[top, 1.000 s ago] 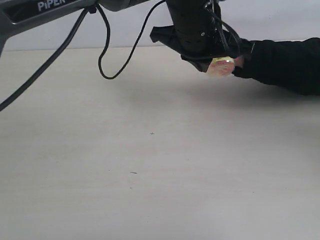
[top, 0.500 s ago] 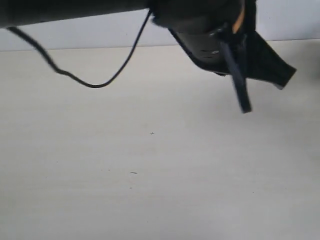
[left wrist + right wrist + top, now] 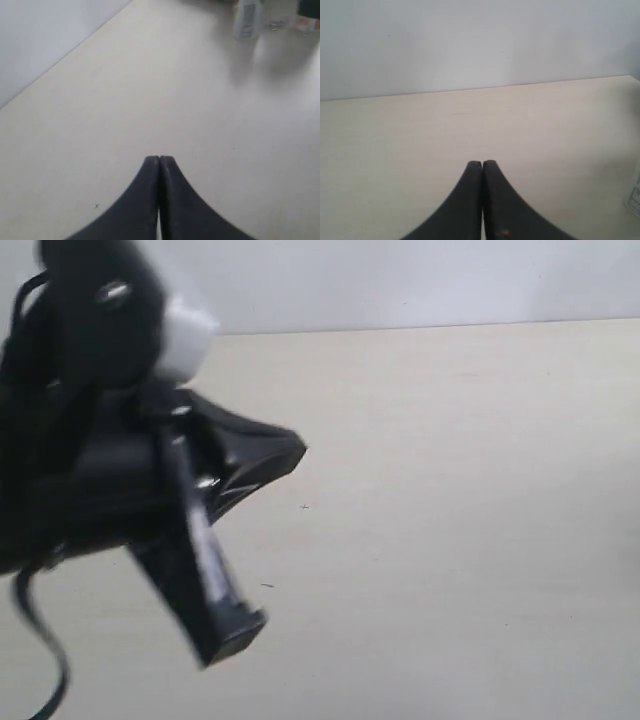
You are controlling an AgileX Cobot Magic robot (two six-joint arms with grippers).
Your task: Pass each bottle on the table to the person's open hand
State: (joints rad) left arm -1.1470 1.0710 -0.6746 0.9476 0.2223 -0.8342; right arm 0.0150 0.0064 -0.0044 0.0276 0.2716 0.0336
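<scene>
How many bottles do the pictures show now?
3, all blurred, far across the table in the left wrist view: two clear bottles standing, a red-marked bottle cut by the frame edge. More may be hidden.

Exterior: low, close over table [image 3: 470, 490]; wrist views: along jaws, sharing it.

Left arm [image 3: 120, 490]: formerly at the upper middle of the exterior view, over the far part of the table [image 3: 450, 540]; now at the left side, large, close to the camera and motion-blurred. Its cable [image 3: 45, 640] no longer loops across the tabletop and now trails at the lower left corner. Person's hand in black sleeve, with yellow bottle: formerly at the far right beside the arm; now gone from the exterior view.
</scene>
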